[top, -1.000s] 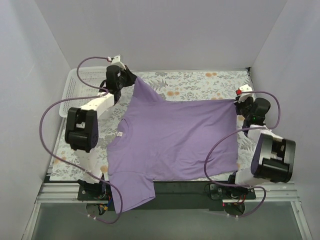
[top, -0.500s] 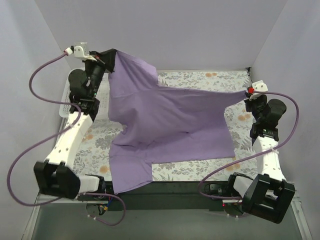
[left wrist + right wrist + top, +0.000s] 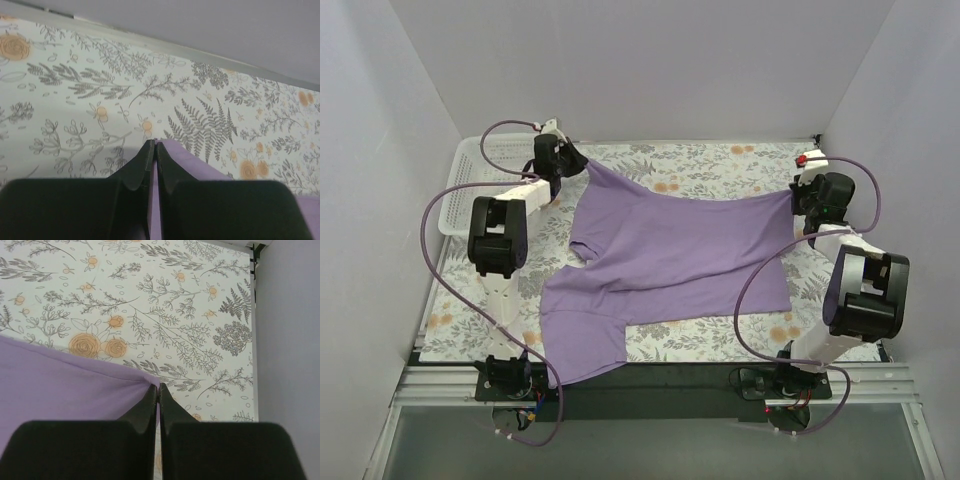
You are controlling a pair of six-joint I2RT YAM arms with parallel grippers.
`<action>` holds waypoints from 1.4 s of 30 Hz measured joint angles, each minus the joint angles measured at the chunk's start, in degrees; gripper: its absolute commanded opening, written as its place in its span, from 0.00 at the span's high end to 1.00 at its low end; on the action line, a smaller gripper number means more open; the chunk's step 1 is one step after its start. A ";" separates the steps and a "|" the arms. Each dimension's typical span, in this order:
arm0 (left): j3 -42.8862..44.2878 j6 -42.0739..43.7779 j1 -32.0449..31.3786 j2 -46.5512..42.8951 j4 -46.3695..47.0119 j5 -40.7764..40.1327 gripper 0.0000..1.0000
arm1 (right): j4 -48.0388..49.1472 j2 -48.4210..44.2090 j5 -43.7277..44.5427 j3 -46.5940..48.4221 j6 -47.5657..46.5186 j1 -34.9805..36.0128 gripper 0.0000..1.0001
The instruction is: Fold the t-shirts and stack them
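A lavender-purple t-shirt (image 3: 670, 260) is spread over the flowered table cover, with one sleeve hanging over the near edge (image 3: 582, 350). My left gripper (image 3: 582, 162) is shut on its far-left corner; in the left wrist view purple cloth (image 3: 192, 160) runs between the closed fingers (image 3: 155, 145). My right gripper (image 3: 798, 198) is shut on the shirt's far-right corner, and the cloth (image 3: 65, 382) stretches left from the closed tips (image 3: 158, 387). The top edge between the two grips sags slightly.
A white mesh basket (image 3: 460, 185) stands at the far left, beside the left arm. Grey walls close in the table on three sides. The flowered cover (image 3: 720, 155) shows bare behind the shirt and at the right front (image 3: 740, 335).
The left arm came down from a raised, stretched-out hold. The shirt, lifted and hanging half a second ago, now lies lower and flatter, with its held corners near the table's far side.
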 measured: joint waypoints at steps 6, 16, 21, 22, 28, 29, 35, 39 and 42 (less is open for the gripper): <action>9.53 0.92 0.00 4.35 -2.19 0.81 1.00 | 1.64 4.96 3.45 2.64 1.05 1.75 0.99; -16.00 0.20 -0.02 -23.30 -0.11 3.85 1.00 | -18.62 -21.18 -15.23 0.96 -9.88 2.38 0.99; -21.14 -0.96 -0.33 -52.70 0.39 3.67 1.00 | -33.20 -36.17 -18.60 10.12 -13.07 2.64 0.99; -20.96 -1.09 -0.42 -58.64 0.92 3.63 1.00 | -35.95 -38.49 -18.38 13.38 -13.07 2.60 0.99; -11.28 -2.32 -0.98 -80.17 0.00 4.04 1.00 | -44.28 -46.23 -12.39 38.05 -12.17 2.60 0.99; -8.15 -2.43 -0.98 -81.13 -0.24 4.09 1.00 | -46.16 -46.42 -11.28 42.88 -11.93 2.60 0.99; 8.90 -2.89 -1.11 -80.56 -3.85 4.39 1.00 | -49.29 -41.79 -5.62 69.68 -10.58 2.62 0.99; 11.30 -2.78 -1.49 -80.28 -4.68 4.44 1.00 | -49.70 -40.81 -3.85 74.27 -10.51 2.62 0.99; 8.81 -2.03 -1.95 -79.80 -4.68 4.33 1.00 | -49.33 -40.72 -3.54 70.07 -10.54 2.62 0.99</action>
